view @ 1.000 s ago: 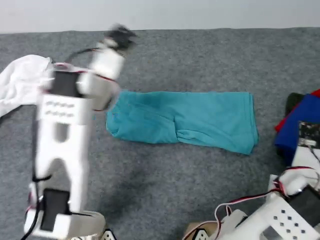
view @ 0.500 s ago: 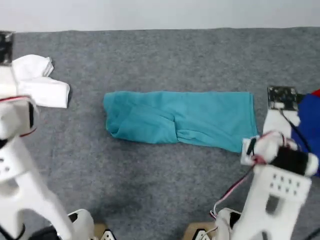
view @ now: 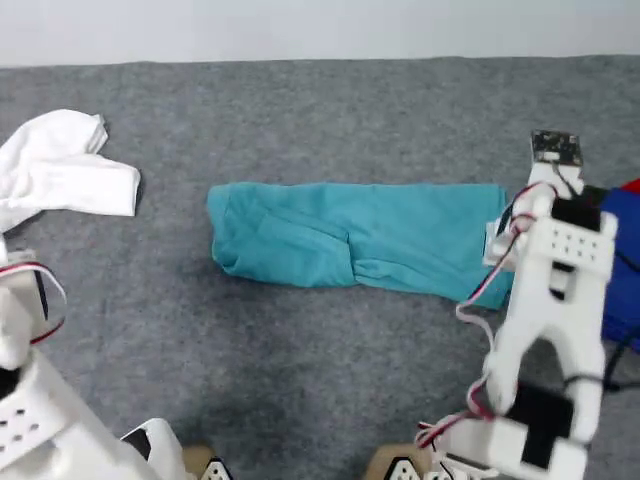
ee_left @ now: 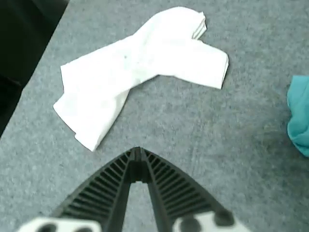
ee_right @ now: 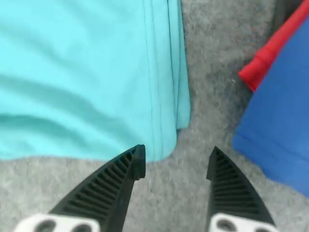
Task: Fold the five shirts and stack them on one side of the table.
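A teal shirt [view: 360,238] lies folded lengthwise across the middle of the grey table; its hem end also appears in the right wrist view [ee_right: 82,72]. My right gripper [ee_right: 177,152] is open, hovering just off that hem's corner, between the teal shirt and a blue shirt [ee_right: 280,121] with a red shirt [ee_right: 275,48] beside it. The right arm [view: 555,260] stands over the teal shirt's right end. A white shirt [view: 60,170] lies crumpled at the far left. My left gripper [ee_left: 139,153] is shut and empty, above bare carpet short of the white shirt [ee_left: 140,72].
The blue shirt [view: 620,260] and red shirt [view: 630,187] pile up at the right table edge, with a dark cloth [view: 590,198] behind them. The left arm [view: 25,340] fills the near left corner. Grey carpet [view: 320,120] lies bare behind and in front of the teal shirt.
The left arm pulled back from the teal shirt's left end to the near left corner. The right arm moved down from the near right corner and came forward to the teal shirt's right end.
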`<state>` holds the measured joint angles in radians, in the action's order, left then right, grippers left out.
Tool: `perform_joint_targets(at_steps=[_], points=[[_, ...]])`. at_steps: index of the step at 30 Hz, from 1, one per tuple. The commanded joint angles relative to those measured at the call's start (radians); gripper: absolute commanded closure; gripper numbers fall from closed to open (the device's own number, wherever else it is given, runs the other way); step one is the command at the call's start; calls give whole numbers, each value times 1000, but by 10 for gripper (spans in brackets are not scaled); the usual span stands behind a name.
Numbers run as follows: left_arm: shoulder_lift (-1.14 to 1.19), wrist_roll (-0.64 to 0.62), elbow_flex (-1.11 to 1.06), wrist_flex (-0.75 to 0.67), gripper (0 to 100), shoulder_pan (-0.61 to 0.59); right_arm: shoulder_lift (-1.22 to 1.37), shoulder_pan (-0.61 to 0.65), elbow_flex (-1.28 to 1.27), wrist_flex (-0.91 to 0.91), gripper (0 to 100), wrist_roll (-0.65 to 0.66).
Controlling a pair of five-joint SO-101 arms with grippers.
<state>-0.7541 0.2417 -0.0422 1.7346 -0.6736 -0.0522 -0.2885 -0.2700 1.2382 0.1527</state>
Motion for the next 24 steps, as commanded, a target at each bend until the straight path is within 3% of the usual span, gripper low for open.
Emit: perform_joint_targets(at_steps=[1, 11, 24], points=[[-49, 0, -39, 17, 996, -6, 119, 8, 141, -7, 805, -12], [-81, -3, -134, 2, 996, -6, 349, 41, 278, -12, 857, -74], [-78, -3, -136, 2, 996, -5, 447, 39, 351, -22, 861, -74]])
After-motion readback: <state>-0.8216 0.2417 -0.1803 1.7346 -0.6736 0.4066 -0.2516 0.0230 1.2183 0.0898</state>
